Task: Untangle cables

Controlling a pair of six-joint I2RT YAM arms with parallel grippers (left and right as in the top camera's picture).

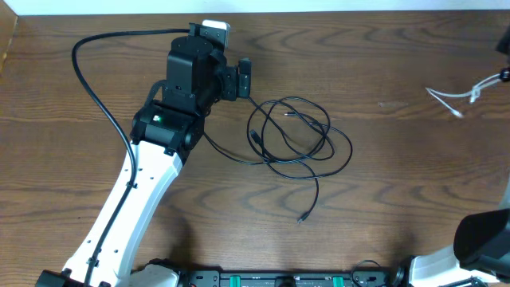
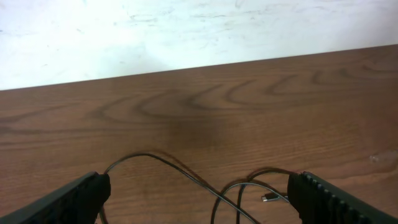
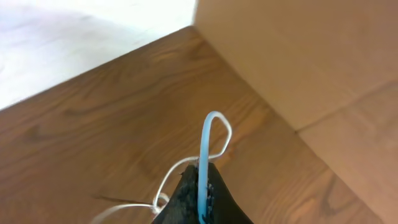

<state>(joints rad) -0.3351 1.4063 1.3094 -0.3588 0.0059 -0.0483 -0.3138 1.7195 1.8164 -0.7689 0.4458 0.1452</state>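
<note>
The right gripper (image 3: 199, 186) is clamped tight on the white cable (image 3: 204, 146), which arcs up out of its fingertips and hangs in loose loops above the table (image 3: 93, 106) near the right edge. The left gripper (image 2: 199, 199) stands spread wide and grips nothing, its fingers (image 2: 78, 196) on either side of the nearest loops of the black cables (image 2: 180, 171). These lie tangled mid-table, well apart from the white one.

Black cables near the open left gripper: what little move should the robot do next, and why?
Probably carry the white cable off to the right and open the right gripper to let it go; the white cable is already pinched in the right gripper.
</note>
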